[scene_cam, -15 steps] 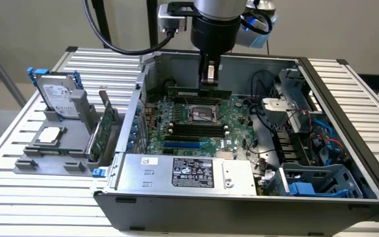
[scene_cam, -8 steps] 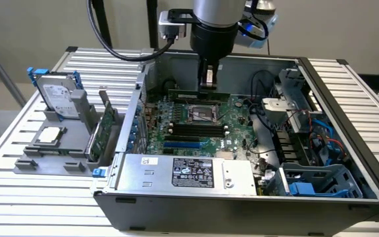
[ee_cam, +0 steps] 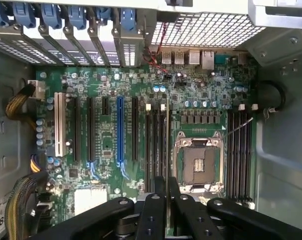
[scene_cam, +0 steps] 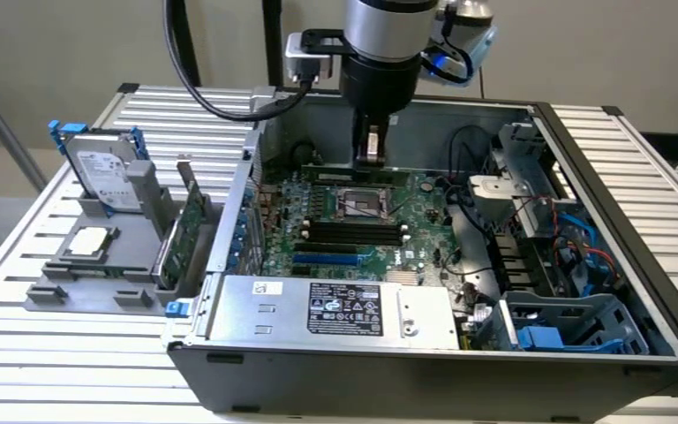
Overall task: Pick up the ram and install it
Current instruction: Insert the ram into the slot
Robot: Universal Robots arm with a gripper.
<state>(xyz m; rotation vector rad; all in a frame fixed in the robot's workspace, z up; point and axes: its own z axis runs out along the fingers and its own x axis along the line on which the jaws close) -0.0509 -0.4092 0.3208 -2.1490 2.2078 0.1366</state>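
Note:
My gripper (scene_cam: 371, 152) hangs inside the open computer case (scene_cam: 621, 221), above the motherboard (scene_cam: 422, 221). It is shut on the ram (scene_cam: 327, 172), a slim green stick held level and lengthwise over the board. In the wrist view the ram (ee_cam: 167, 150) shows edge-on as a thin line between the closed gripper (ee_cam: 167, 182) fingers. It runs parallel to the black memory slots (ee_cam: 156, 145) and lies between them and the open processor socket (ee_cam: 201, 162). The same slots (scene_cam: 342, 231) sit just on the near side of the socket (scene_cam: 363, 203).
A grey holder (scene_cam: 92, 283) on the exterior view's left carries a hard drive (scene_cam: 103, 172), a silver processor chip (scene_cam: 89, 240) and a green expansion card (scene_cam: 186, 234). The power supply (scene_cam: 327, 305) fills the case's near side. Cables and drive bays (scene_cam: 551, 238) crowd its right.

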